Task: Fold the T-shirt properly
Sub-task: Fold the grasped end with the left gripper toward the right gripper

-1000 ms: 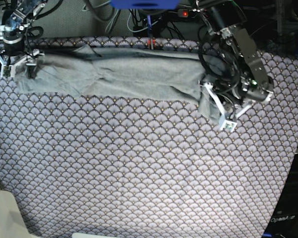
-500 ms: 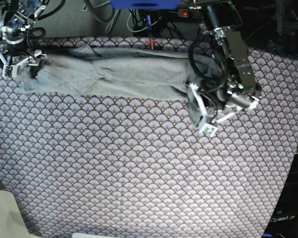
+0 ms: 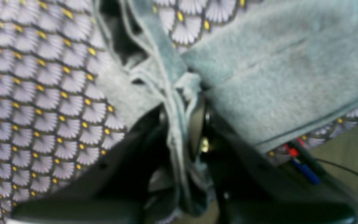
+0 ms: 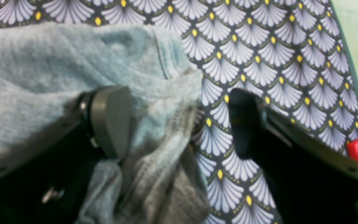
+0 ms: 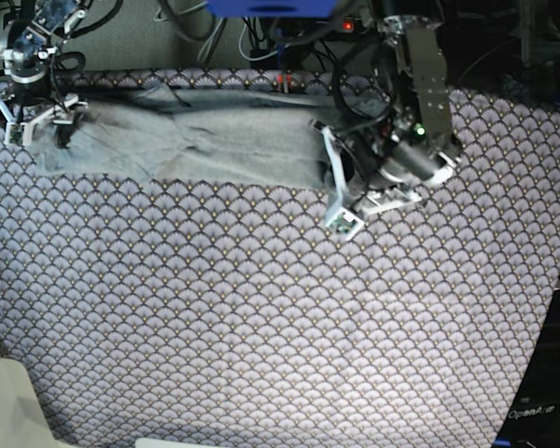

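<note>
My left gripper, jaws clamped on the T-shirt hem, has dragged it leftward along the frame's top, starting a fold, while my right gripper waits, jaws spread.

plain light heather-grey t-shirt – beneath it a purple-grey cloth, scallop-patterned with small yellow dots.

1. In both wrist views we find the T-shirt only slightly soft, its knit texture visible.
2. The left gripper holds the pinched fabric visibly between its dark fingers, and the bottom edge cuts them off.
3. The left arm covers the shirt's end in the base view.
4. The right gripper looks small there, but its wrist view shows it clearly.
</note>
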### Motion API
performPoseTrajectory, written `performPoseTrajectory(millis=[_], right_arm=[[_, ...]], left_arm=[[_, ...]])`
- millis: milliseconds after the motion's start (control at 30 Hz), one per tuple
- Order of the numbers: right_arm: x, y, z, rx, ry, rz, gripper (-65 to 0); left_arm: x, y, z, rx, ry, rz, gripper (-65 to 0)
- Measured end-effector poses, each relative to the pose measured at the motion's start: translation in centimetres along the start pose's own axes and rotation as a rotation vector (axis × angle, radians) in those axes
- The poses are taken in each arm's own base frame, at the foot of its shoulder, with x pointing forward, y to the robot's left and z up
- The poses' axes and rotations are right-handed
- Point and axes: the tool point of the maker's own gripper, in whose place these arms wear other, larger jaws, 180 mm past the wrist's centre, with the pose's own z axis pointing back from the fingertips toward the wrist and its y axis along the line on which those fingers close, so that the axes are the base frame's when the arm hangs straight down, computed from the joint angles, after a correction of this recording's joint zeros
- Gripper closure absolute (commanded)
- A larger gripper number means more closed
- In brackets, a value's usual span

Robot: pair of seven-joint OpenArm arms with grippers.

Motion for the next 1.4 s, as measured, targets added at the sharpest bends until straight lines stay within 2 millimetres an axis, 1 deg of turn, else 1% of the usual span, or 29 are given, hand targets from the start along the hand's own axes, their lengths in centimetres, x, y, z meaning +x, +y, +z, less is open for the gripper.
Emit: performPoseTrajectory(millis=[100, 167, 233, 300, 367, 433, 500, 633, 800, 900, 1067, 1200, 1267, 1300, 1400], right_arm=[[0.0, 0.0, 0.0, 0.0, 0.0, 0.0, -48.4], [0.0, 0.0, 0.0, 0.0, 0.0, 0.0, -48.4], [0.0, 0.0, 0.0, 0.0, 0.0, 0.0, -48.4], [0.0, 0.0, 0.0, 0.0, 0.0, 0.0, -48.4], [0.0, 0.0, 0.0, 0.0, -0.001, 0.0, -48.4], [0.0, 0.0, 0.0, 0.0, -0.001, 0.0, -48.4], [0.0, 0.0, 0.0, 0.0, 0.001, 0.001, -48.4], [0.0, 0.0, 0.0, -0.001, -0.001, 0.001, -48.4], [0.0, 0.0, 0.0, -0.001, -0.001, 0.001, -48.4], [0.0, 0.0, 0.0, -0.001, -0.001, 0.001, -48.4], [0.0, 0.0, 0.0, -0.001, -0.001, 0.001, -48.4], [0.0, -0.1, 0.0, -0.001, -0.001, 0.002, -48.4], [0.1, -0.1, 0.0, 0.0, -0.001, 0.004, -48.4], [0.1, 0.0, 0.0, 0.0, -0.001, 0.004, -48.4], [0.1, -0.1, 0.0, 0.0, -0.002, 0.004, -48.4]], left_arm=[[0.2, -1.5, -0.2, -0.032, -0.013, -0.025, 0.0], [0.9, -2.7, -0.4, -0.054, -0.04, -0.06, 0.0], [2.1, -5.0, -0.5, -0.1, -0.077, -0.118, 0.0], [3.2, -7.7, -0.4, -0.165, -0.125, -0.161, 0.0], [3.5, -9.3, -0.3, -0.203, -0.136, -0.194, 0.0], [3.7, -9.5, -0.3, -0.204, -0.136, -0.21, 0.0], [3.8, -9.4, -0.3, -0.197, -0.136, -0.211, 0.0], [3.7, -8.5, -0.4, -0.156, -0.114, -0.072, 0.0], [4.6, -9.9, -0.3, -0.166, -0.123, 0.029, 0.0], [4.8, -9.8, -0.4, -0.135, -0.114, 0.125, 0.0], [6.4, -12.1, 0.0, -0.151, -0.125, 0.312, 0.0], [8.0, -13.5, 0.2, -0.149, -0.14, 0.382, 0.0], [7.9, -14.5, 0.0, -0.163, -0.126, 0.405, 0.0], [7.5, -14.7, -0.3, -0.169, -0.105, 0.411, 0.0], [6.2, -14.8, -1.7, -0.149, -0.049, 0.41, 0.0]])
